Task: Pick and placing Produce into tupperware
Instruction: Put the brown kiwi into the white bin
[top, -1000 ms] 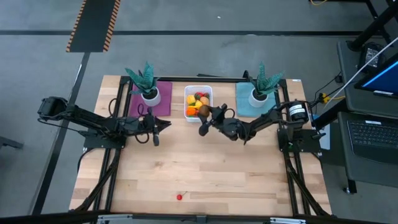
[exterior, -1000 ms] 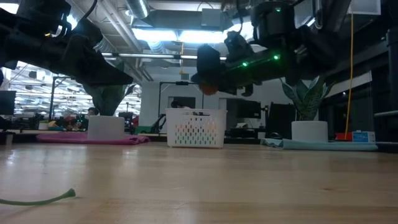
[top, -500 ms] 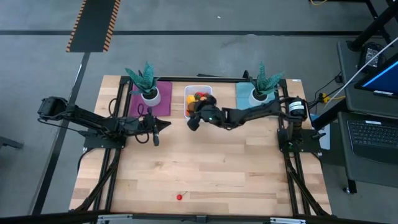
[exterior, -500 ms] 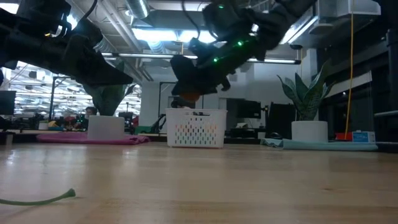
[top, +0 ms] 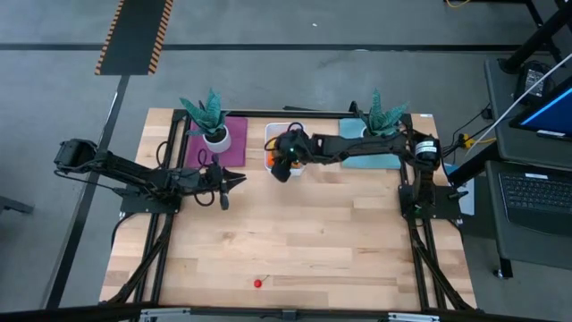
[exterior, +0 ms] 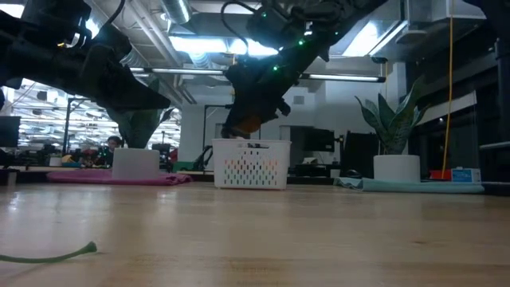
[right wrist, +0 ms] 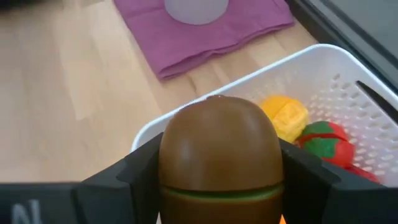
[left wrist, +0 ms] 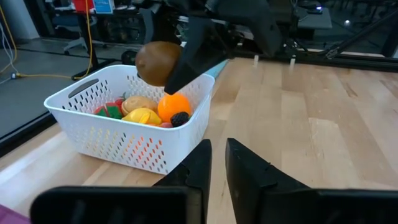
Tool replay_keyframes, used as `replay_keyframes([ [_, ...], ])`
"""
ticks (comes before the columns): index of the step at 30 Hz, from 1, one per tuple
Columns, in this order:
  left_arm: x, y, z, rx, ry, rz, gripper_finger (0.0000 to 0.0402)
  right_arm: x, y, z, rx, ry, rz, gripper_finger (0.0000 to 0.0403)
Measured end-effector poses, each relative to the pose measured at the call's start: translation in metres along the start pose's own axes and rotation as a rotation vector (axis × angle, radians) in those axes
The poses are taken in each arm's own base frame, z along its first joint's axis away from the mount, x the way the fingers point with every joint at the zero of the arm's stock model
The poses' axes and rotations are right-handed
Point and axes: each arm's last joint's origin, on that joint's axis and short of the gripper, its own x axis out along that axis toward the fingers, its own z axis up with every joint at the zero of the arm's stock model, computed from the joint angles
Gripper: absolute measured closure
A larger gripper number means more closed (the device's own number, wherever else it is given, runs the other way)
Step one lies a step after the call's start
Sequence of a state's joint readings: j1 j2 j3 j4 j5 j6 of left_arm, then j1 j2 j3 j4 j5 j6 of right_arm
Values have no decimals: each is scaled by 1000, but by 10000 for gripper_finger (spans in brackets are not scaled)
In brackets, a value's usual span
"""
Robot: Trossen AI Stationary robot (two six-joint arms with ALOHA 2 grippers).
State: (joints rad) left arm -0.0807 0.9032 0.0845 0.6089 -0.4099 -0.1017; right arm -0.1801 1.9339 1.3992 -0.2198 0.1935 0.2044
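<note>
Kiwi [right wrist: 219, 149], brown and round, sits squeezed between the fingers of my right end effector [top: 284, 164], up in the air over the near edge of the white tupperware [left wrist: 93, 134]. My left end effector [top: 223, 199] waits pinched together over the worktop [top: 295, 241].

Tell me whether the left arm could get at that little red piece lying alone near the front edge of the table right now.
Probably yes. The small red piece lies alone on bare wood, nothing around it. The left claw is empty and hangs over open table, while the right claw is busy holding a brown kiwi over the white tub.
</note>
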Motion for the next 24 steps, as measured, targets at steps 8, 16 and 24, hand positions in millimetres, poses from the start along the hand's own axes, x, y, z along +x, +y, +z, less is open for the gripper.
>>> replay_keyframes([
  [8, 0, 0, -1, 3, 7, 1, 345, 3, -14, 5, 3, -21, -9, 162],
  [16, 0, 0, -1, 4, 9, 1, 335, 10, -26, 0, 27, -51, -26, 162],
  [24, 0, 0, -1, 4, 10, 1, 329, 17, -33, -11, 65, -87, -19, 162],
])
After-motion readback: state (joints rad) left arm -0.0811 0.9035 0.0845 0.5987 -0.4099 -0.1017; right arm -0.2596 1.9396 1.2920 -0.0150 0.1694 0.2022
